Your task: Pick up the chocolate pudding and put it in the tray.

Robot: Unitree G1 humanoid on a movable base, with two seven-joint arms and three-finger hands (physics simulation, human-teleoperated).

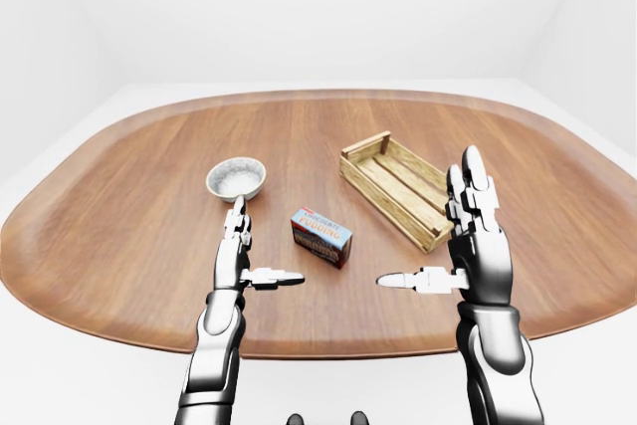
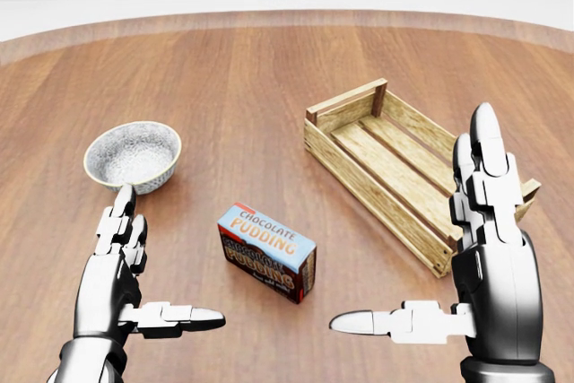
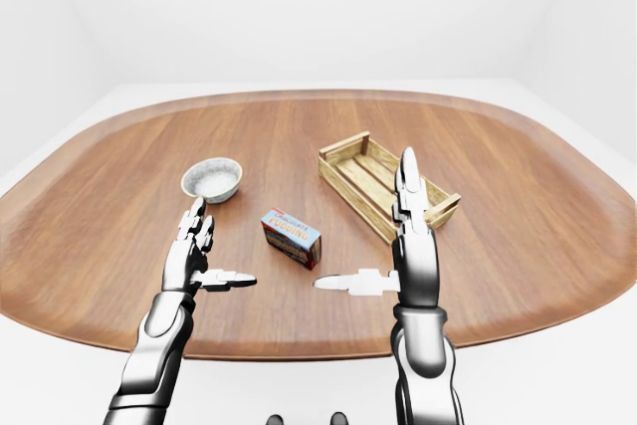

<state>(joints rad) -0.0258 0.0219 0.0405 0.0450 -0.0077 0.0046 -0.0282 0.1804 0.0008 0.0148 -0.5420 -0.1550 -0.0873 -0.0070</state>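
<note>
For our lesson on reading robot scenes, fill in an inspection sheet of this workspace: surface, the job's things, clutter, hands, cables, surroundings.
Surface: oval wooden table, smooth, no spills seen.
Job's things: chocolate pudding box stands on its long narrow side on the table, untouched, between the two hands; wooden tray, slatted, holds nothing, up and to the right of the box in the head view.
Clutter: one speckled bowl, upright, at the left, apart from the box.
Hands: left hand and right hand both open, fingers up, thumbs pointing inward, holding nothing.
Cables: nothing seen.
Surroundings: plain white floor and walls.
</note>
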